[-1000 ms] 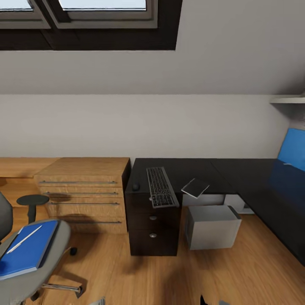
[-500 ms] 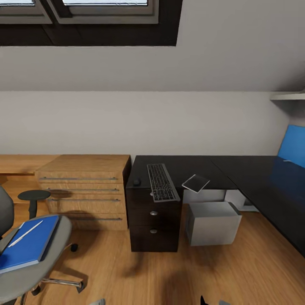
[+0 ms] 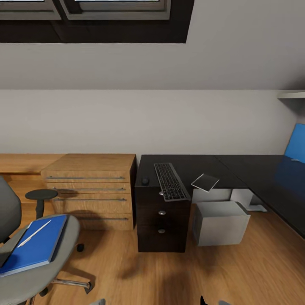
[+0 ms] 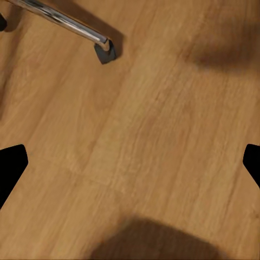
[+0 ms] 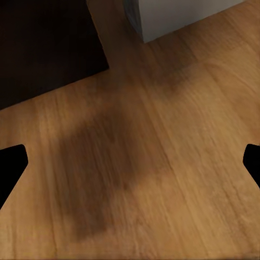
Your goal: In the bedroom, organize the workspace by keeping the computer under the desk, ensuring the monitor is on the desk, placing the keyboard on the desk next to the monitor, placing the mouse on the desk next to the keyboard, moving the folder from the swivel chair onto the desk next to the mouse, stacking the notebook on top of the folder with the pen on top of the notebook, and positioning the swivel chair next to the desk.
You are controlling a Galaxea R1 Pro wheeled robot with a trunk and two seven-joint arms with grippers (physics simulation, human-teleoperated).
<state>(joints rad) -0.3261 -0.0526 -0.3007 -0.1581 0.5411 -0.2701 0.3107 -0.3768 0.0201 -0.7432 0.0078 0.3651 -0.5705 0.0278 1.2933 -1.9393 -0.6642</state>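
Standing off from the table (image 3: 203, 163); both sets of fingers spread wide, empty, above bare floor (image 4: 141, 141). Folder (image 3: 36, 245) lies on the chair (image 3: 63, 262), pen (image 3: 34, 233) atop — likely to roll off if jolted; keyboard (image 3: 171, 182) overhangs the table edge.

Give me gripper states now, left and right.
Left gripper: open, empty, above bare floor.
Right gripper: open, empty, above floor.
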